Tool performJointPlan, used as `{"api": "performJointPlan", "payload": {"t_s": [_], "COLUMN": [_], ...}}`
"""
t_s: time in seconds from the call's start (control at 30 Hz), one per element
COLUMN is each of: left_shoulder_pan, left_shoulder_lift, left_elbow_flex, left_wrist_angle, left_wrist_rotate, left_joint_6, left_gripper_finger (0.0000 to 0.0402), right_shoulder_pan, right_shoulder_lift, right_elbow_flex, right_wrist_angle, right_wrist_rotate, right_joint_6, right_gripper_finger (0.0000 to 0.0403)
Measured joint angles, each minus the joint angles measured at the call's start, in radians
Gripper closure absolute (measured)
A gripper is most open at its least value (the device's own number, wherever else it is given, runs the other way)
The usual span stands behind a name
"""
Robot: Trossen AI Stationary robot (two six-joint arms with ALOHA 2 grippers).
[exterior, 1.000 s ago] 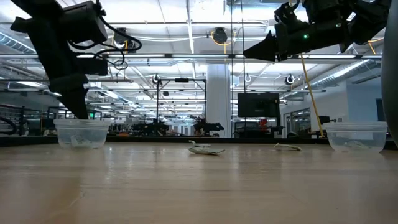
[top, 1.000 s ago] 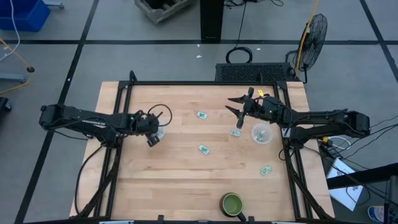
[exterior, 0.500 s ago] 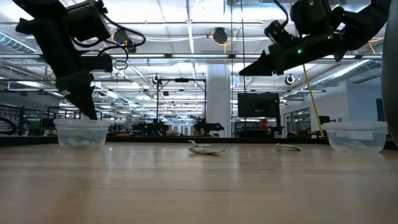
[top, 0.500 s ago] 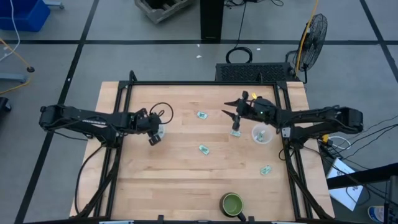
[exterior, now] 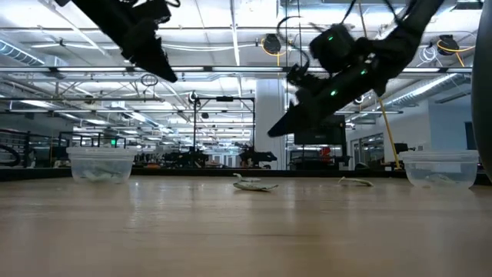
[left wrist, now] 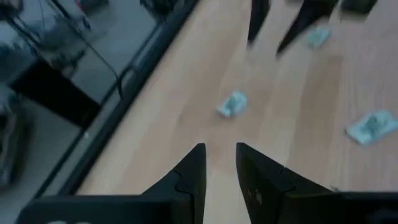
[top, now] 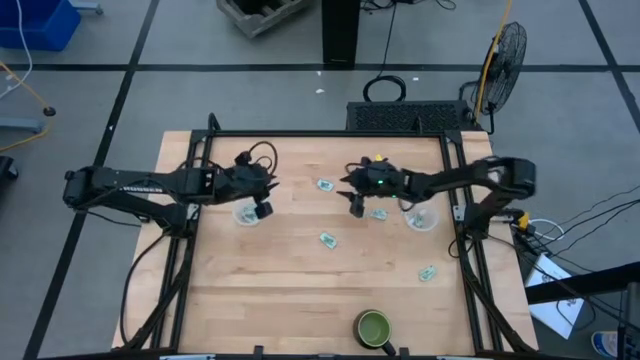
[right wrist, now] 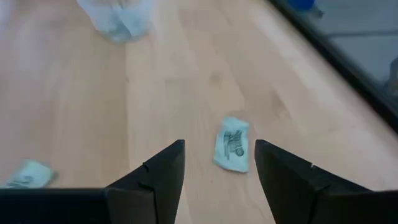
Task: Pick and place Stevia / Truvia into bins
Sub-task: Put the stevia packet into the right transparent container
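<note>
Right gripper [top: 356, 207] hangs over the middle of the wooden surface [top: 290, 290], jaws apart and empty, with one Stevia sachet [right wrist: 231, 149] lying flat just ahead of its fingers [right wrist: 155, 180]. Left gripper [top: 262, 205] sits beside the left cup [top: 246, 214], raised off the wood, jaws a narrow gap apart, nothing between them. Loose sachets lie scattered: one toward the far edge [top: 324, 185], one mid-surface [top: 327, 239], one beside the right gripper [top: 379, 213], one toward the near right [top: 427, 272]. Right cup [top: 421, 215] stands near the right rail. Both cups show pale contents in the low view. A green mug [top: 374, 327] rests at the near edge.
</note>
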Motion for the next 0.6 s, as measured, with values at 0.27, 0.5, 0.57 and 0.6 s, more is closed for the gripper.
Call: {"api": "performJointPlan", "payload": {"t_s": [0.27, 0.5, 0.57, 0.6], "left_shoulder_pan": [0.0, 0.0, 0.0, 0.0], "left_shoulder_lift": [0.0, 0.0, 0.0, 0.0], "left_elbow_flex": [0.0, 0.0, 0.0, 0.0], "left_wrist_angle": [0.063, 0.062, 0.061, 0.061], "left_wrist_rotate": [-0.001, -0.001, -0.001, -0.001], "left_joint_6": [0.075, 0.077, 0.077, 0.077], "left_gripper_finger": [0.0307, 0.0307, 0.0307, 0.0307], "right_shoulder_pan": [0.025, 0.053, 0.053, 0.053], "right_shoulder_lift": [0.233, 0.337, 0.354, 0.363], "right_elbow_flex": [0.211, 0.337, 0.35, 0.357], "right_wrist_angle": [-0.072, -0.171, -0.175, -0.171], "right_wrist_rotate": [0.054, 0.212, 0.203, 0.202], "right_joint_6": [0.045, 0.015, 0.053, 0.074], "right_gripper_finger": [0.0215, 0.0217, 0.0217, 0.0217]}}
